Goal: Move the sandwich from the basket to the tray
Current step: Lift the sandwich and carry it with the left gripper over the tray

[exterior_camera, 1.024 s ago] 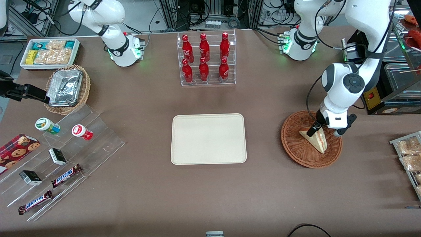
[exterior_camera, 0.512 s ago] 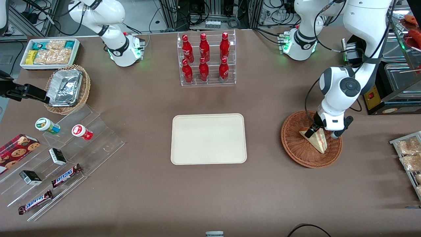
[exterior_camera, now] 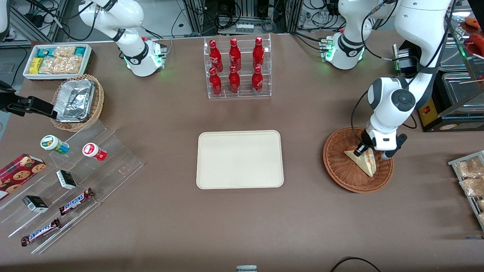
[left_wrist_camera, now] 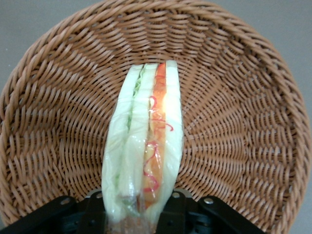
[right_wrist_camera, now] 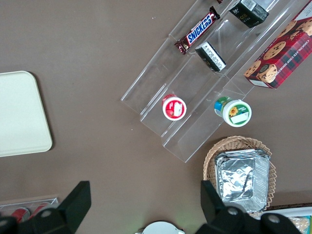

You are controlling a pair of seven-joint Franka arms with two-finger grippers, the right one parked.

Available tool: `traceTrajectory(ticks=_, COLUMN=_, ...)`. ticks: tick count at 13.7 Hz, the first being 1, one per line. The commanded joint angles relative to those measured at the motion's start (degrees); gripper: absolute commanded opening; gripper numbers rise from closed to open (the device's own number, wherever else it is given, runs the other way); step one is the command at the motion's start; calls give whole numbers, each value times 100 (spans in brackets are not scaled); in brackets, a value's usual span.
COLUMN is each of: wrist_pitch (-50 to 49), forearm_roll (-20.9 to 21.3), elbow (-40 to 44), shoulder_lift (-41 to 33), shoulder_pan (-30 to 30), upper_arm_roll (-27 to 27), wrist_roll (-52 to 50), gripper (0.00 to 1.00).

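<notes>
One sandwich (left_wrist_camera: 145,156) on edge in basket (left_wrist_camera: 234,97), tip away from gripper (left_wrist_camera: 141,207).

Even overhead light, soft shadows, sharp front view.

The table (exterior_camera: 242,226) is evenly lit from above and dims toward its edge nearest the front camera. Over the basket (exterior_camera: 340,170) the gripper (exterior_camera: 363,150) hangs with its fingers pressed on both sides of the sandwich (exterior_camera: 363,161), and the arm lays a faint, blurred shadow on the weave beneath. In the wrist view the basket is brightly lit and crisp; the sandwich's pale bread is nearly washed out, and its end at the gripper goes dark and soft. Foil packs (exterior_camera: 73,100), well away from the basket, show glare.
</notes>
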Motion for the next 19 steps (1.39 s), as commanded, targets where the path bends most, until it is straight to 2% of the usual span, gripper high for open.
traceTrajectory(ticks=1, wrist_pitch=-94, forearm_roll=52, elbow=40, shoulder_lift=-249, shoulder_pan=8, upper_arm_roll=-6, wrist_roll=-6, gripper=0)
traceTrajectory(ticks=6, wrist_pitch=-1339, forearm_roll=325, elbow=198, shoulder_lift=-1040, shoulder_pan=-228, upper_arm_roll=-129, wrist_roll=3, gripper=0)
traceTrajectory(ticks=9, wrist_pitch=-2533, forearm_roll=334, elbow=741, shoulder_lift=-1252, shoulder_pan=-344, upper_arm_roll=-628, wrist_roll=-14, gripper=0)
traceTrajectory(ticks=11, wrist_pitch=-3579, forearm_roll=325, elbow=1495, shoulder_lift=-1174, shoulder_pan=-344, upper_arm_roll=-1155, wrist_roll=-58, gripper=0)
traceTrajectory(ticks=13, wrist_pitch=-4030, forearm_roll=316, elbow=1989, shoulder_lift=-1094, shoulder_pan=-361, upper_arm_roll=-1560, wrist_roll=-85, gripper=0)
traceTrajectory(ticks=16, wrist_pitch=-4146, forearm_roll=298, elbow=2482, shoulder_lift=-727, shoulder_pan=-588, upper_arm_roll=-2132, wrist_roll=-189, gripper=0)
traceTrajectory(ticks=19, wrist_pitch=-4155, forearm_roll=325, elbow=3175, shoulder_lift=-24, shoulder_pan=-1290, upper_arm_roll=-2195, wrist_roll=-418, gripper=0)
